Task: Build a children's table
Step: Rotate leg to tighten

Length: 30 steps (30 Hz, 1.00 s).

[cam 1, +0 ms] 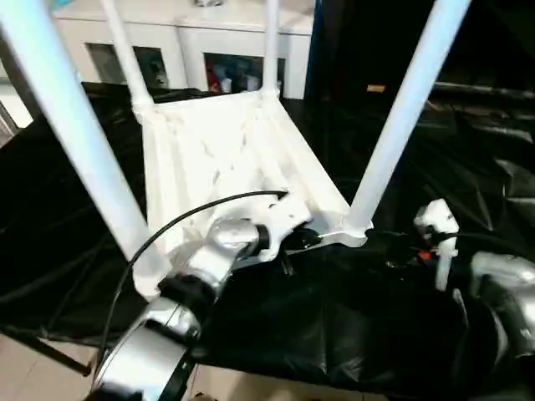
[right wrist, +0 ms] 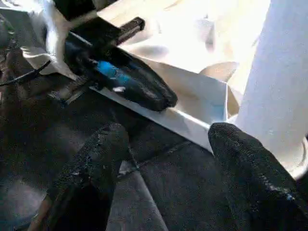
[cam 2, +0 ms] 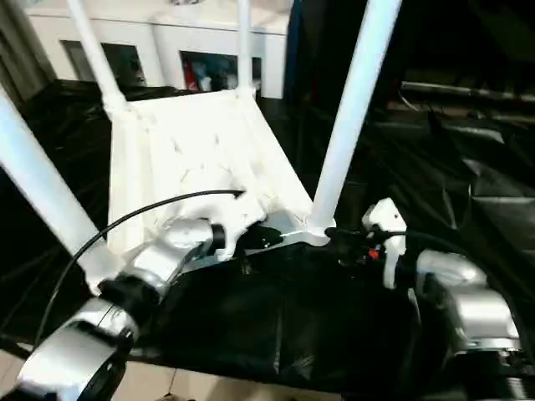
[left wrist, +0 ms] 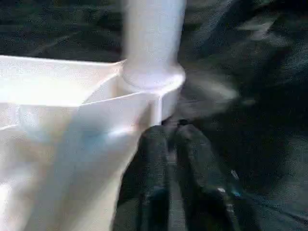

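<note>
Here our children's table point(cam 1: 226, 159) lies upside down on the black-draped tabletop point(cam 1: 351, 326), all four legs standing. Our left hand point(left wrist: 180, 144), fingers together, presses its near rim, likely steadying; our right hand point(right wrist: 166, 178) waits partly open, empty, beside the near-right leg point(cam 1: 401, 117).

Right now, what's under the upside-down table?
Under the white table top lies a black crinkly sheet, showing all around it. What the sheet covers, and whatever sits directly beneath the top, stays hidden.

Left gripper point(left wrist: 175, 139) fingers pressed together, right gripper point(right wrist: 168, 144) fingers partly spread
</note>
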{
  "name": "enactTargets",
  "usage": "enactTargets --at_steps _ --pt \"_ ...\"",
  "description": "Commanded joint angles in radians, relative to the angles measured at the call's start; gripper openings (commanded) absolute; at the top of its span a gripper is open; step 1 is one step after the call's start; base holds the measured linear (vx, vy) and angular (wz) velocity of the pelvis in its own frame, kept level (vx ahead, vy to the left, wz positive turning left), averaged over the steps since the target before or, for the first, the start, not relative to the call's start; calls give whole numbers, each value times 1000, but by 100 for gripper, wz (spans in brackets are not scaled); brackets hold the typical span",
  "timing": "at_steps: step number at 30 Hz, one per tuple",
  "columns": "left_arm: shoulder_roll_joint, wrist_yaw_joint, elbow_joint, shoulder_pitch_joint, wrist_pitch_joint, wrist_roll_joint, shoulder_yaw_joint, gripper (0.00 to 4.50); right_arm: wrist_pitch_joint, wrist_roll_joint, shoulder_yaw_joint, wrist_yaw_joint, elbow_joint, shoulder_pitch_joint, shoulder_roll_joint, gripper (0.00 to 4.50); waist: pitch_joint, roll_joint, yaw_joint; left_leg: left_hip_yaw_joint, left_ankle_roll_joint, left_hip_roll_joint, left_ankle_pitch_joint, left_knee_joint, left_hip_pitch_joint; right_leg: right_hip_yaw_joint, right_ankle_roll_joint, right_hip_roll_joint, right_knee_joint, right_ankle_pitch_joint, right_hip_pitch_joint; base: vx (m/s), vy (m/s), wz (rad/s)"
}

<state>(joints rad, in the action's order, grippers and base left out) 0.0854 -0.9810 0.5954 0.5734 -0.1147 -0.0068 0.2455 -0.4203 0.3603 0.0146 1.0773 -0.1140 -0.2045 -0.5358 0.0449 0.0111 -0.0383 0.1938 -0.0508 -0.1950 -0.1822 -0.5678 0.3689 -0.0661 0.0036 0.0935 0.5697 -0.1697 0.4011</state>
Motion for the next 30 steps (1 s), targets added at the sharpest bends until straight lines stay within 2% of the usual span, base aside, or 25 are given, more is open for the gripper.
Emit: enactTargets --at_steps 1,2,3,4,5,6,7,8,9,10,11,12,13,15,17,18,19,20,21,23,25,28,30 --pt "17 -70 -111 -35 -65 -37 28 68 18 -17 -18 -39 -4 -22 34 309 -57 8 1 -16 114 -46 -94 56 3 39 -260 49 -41 -98 -42 0 0 0" --pt "38 -99 -175 -63 -104 -56 39 68 28 -28 -18 -69 -28 -39 60 309 -59 10 1 -13 121 -44 -73 52 -1 37 -272 45 -35 -44 -40 61 4 -1" --pt "68 -132 -248 -95 -153 -79 52 86 35 -34 -21 -91 -48 -55 84 309 -60 13 2 -10 146 -40 -23 45 -1 39 -297 44 -22 57 -40 0 0 0" --pt "96 -159 -306 -119 -191 -95 62 100 39 -39 -25 -104 -60 -66 101 309 -58 9 -1 -7 173 -40 15 41 1 41 -317 45 -17 120 -38 0 0 0" --pt "101 -162 -314 -123 -197 -98 64 106 40 -39 -26 -104 -61 -68 103 309 -56 9 1 -5 182 -40 16 41 2 40 -323 44 -17 124 -37 0 0 0" --pt "144 -190 -388 -155 -242 -120 73 107 43 -40 -38 -107 -74 -80 118 309 -49 7 0 -4 179 -42 -19 44 1 39 -324 46 -20 82 -37 0 0 0" --pt "211 -221 -496 -204 -305 -153 74 116 47 -44 -56 -114 -93 -99 138 309 -41 6 2 -6 159 -44 -70 52 3 39 -314 49 -24 1 -39 0 0 0" --pt "233 -227 -531 -220 -323 -164 70 131 47 -46 -62 -120 -98 -106 144 309 -34 1 5 -5 148 -43 -93 56 4 39 -305 46 -30 -42 -36 0 0 0" --pt "248 -224 -556 -233 -338 -170 59 131 45 -47 -65 -124 -102 -112 149 309 -25 -2 7 -1 116 -44 -154 60 -4 41 -289 40 -42 -125 -28 0 0 0" --pt "260 -219 -587 -247 -358 -175 46 142 49 -52 -68 -126 -110 -118 152 309 -23 -4 4 0 86 -44 -193 61 -12 44 -272 39 -48 -181 -25 0 0 0" --pt "260 -219 -587 -247 -358 -175 46 148 49 -52 -68 -126 -110 -118 152 309 -23 -4 4 0 86 -44 -193 61 -12 44 -272 39 -48 -181 -25 0 0 0" --pt "290 -207 -668 -287 -427 -195 12 152 76 -73 -67 -146 -149 -138 165 309 -17 -9 2 3 48 -49 -217 66 -18 47 -267 41 -48 -204 -22 0 0 0" --pt "306 -202 -699 -308 -449 -204 -7 161 94 -86 -60 -172 -175 -154 174 309 -13 -12 2 1 36 -46 -214 69 -11 45 -260 39 -49 -212 -26 0 0 0" --pt "335 -191 -756 -345 -495 -227 -39 187 122 -111 -44 -237 -234 -189 189 309 -14 -12 8 1 25 -45 -195 68 -10 46 -263 37 -40 -175 -26 0 0 0" --pt "379 -192 -835 -399 -544 -291 -78 192 158 -138 -9 -342 -328 -244 201 309 -9 -12 10 3 23 -41 -187 68 -10 46 -262 37 -40 -177 -25 0 0 0" --pt "379 -192 -835 -399 -544 -291 -78 204 158 -138 -9 -342 -328 -244 201 309 -8 -13 13 2 21 -38 -182 70 -7 45 -260 36 -43 -192 -28 0 0 0" --pt "401 -186 -868 -431 -568 -319 -107 215 169 -144 19 -411 -383 -281 210 309 -7 -13 12 7 18 -37 -184 66 -17 48 -263 34 -43 -193 -21 0 0 0" --pt "406 -183 -876 -440 -572 -321 -116 225 173 -146 28 -437 -401 -294 213 309 -5 -15 11 7 21 -37 -183 67 -15 49 -258 32 -46 -196 -22 0 0 0" --pt "409 -176 -882 -447 -578 -326 -126 233 178 -146 38 -461 -422 -308 216 309 -7 -14 6 10 23 -37 -174 65 -21 49 -253 29 -45 -183 -19 0 0 0" --pt "406 -155 -901 -461 -602 -337 -161 241 196 -148 59 -516 -474 -342 225 309 -9 -17 5 9 26 -36 -148 64 -17 48 -255 28 -37 -146 -24 0 0 0" --pt "410 -152 -919 -467 -637 -363 -195 278 214 -153 69 -554 -522 -372 232 309 -11 -14 9 9 33 -33 -127 61 -12 47 -263 29 -31 -103 -29 0 0 0" --pt "447 -151 -956 -482 -687 -420 -218 292 258 -166 72 -589 -600 -411 240 309 -10 -13 11 9 39 -32 -134 61 -11 46 -268 30 -32 -117 -29 0 0 0" --pt "474 -162 -970 -494 -705 -445 -225 306 275 -175 76 -600 -632 -426 245 309 -14 -15 10 9 38 -30 -139 57 -13 45 -270 30 -29 -126 -29 0 0 0"
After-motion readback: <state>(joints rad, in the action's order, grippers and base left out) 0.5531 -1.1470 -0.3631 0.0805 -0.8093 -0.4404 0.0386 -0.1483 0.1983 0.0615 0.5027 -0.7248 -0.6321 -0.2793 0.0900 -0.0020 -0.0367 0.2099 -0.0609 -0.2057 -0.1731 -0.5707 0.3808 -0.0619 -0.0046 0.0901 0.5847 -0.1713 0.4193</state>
